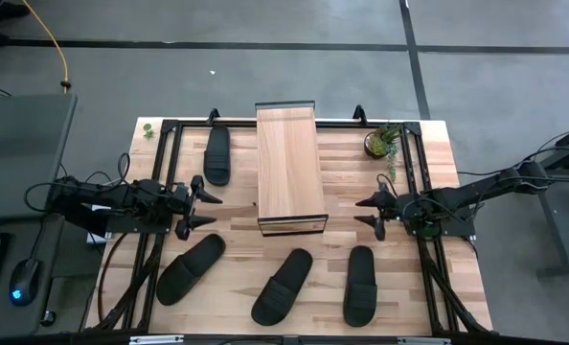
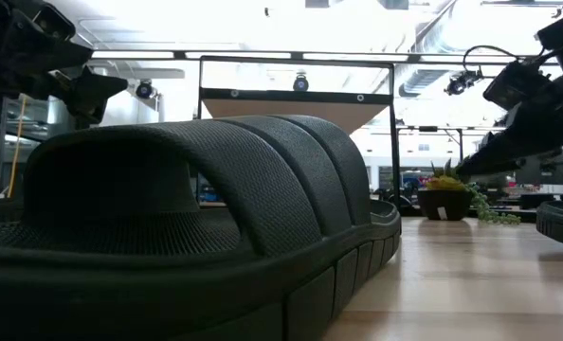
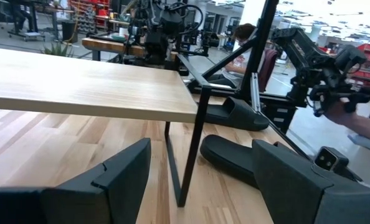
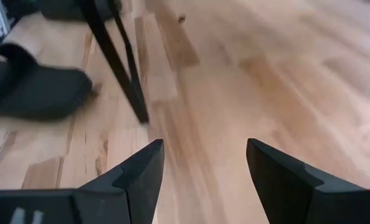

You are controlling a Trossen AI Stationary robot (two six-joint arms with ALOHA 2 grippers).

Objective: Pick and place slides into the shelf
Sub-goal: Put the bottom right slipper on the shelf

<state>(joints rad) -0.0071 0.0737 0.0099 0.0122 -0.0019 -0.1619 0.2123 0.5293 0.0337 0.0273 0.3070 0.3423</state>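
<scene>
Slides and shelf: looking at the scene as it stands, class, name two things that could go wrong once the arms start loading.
1. The shelf top is narrow, so a slide set crooked may overhang and slip off.
2. Left gripper and right gripper, both open, flank the shelf; reaching together, they might collide or nudge its frame.
</scene>
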